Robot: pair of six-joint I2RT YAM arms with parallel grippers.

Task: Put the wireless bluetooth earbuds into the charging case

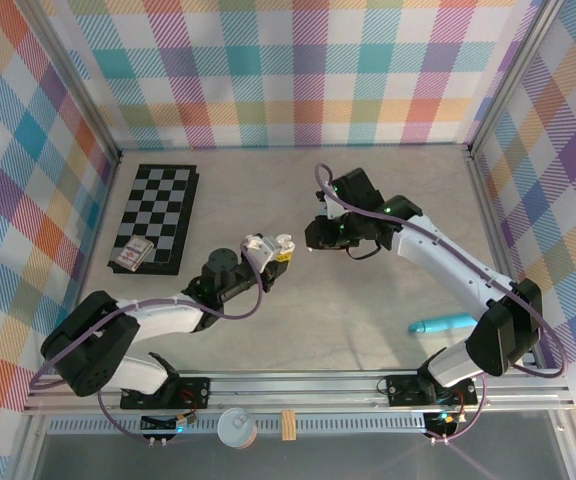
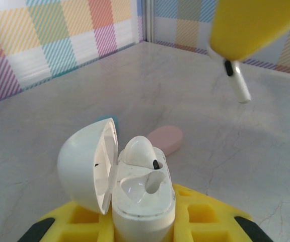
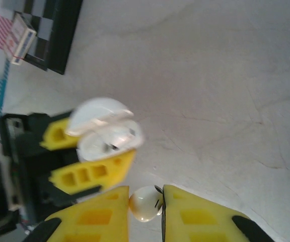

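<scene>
The earbuds were white and tiny. One earbud (image 2: pixel 238 83) hung stem down in the upper right of the left wrist view. The right jaws were clenched on it. In the right wrist view the same earbud (image 3: pixel 145 204) sat between the yellow jaws at the bottom middle.

The other earbud (image 2: pixel 142 151) already sat in the charging case (image 2: pixel 142 212). The hole just below it in the picture looked empty. The lid (image 2: pixel 87 169) stood open to the left. The left jaws were clenched on the case and held it up off the surface (image 2: pixel 59 126). In the top view the case (image 1: pixel 268 245) was just left of the middle, near the right jaws but apart from them.

I think the step in hand was putting in the second earbud. The next move would need the stem lined up over the empty hole, then a slow push down, then letting go.

A pink case (image 2: pixel 162 138) lay on the surface behind. I could read no words anywhere. The little box (image 1: pixel 133 255) on the checkerboard (image 1: pixel 158 205) was too small to read.
</scene>
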